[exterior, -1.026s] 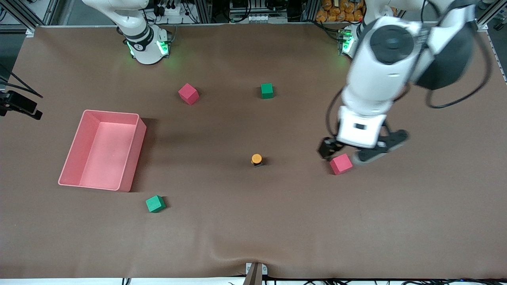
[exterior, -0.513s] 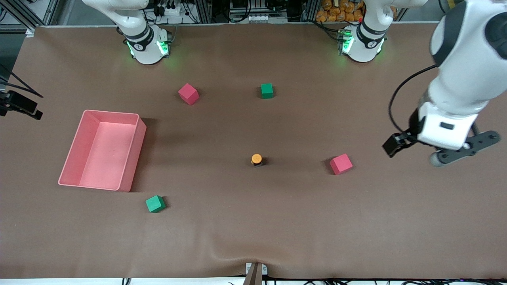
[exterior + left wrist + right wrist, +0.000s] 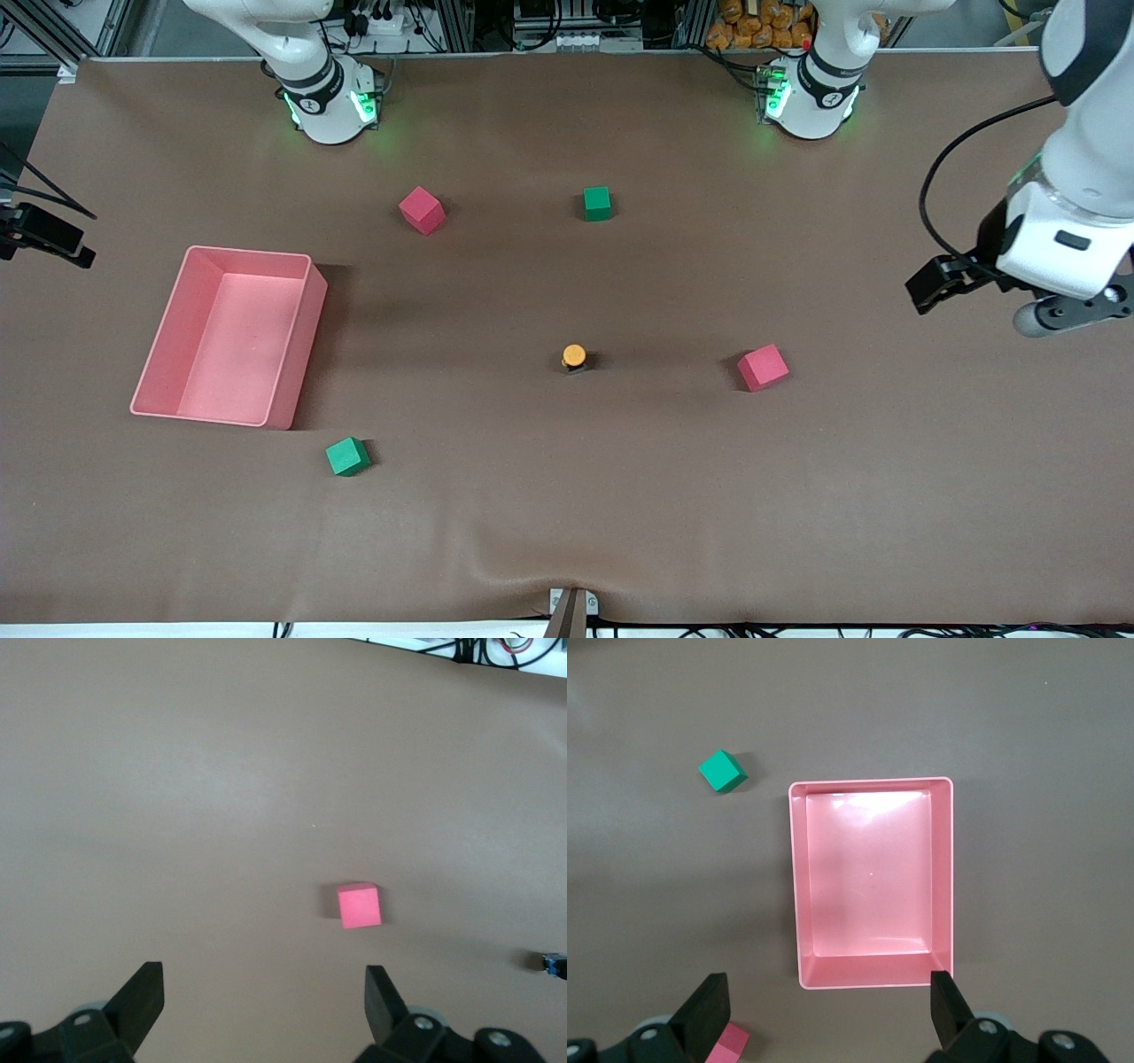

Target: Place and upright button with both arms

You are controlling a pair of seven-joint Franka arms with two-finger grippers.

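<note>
**Over the table's left-arm end: both tools spread, button upright mid-table**

Over the table's left-arm end, my left tool (image 3: 264, 1001) hangs spread and empty, a red cube (image 3: 763, 367) nearest. My right tool (image 3: 828, 1010) hangs spread above the pink bin (image 3: 796, 877). I see the button (image 3: 574, 357) standing cap-up mid-table, between that cube and the bin, apart from both.

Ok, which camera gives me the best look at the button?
The front view: the button stands upright mid-table, orange cap on top, nothing touching it. The left wrist view shows only a dark sliver at its edge, possibly the button; I cannot tell. The right wrist view shows none of it.
</note>
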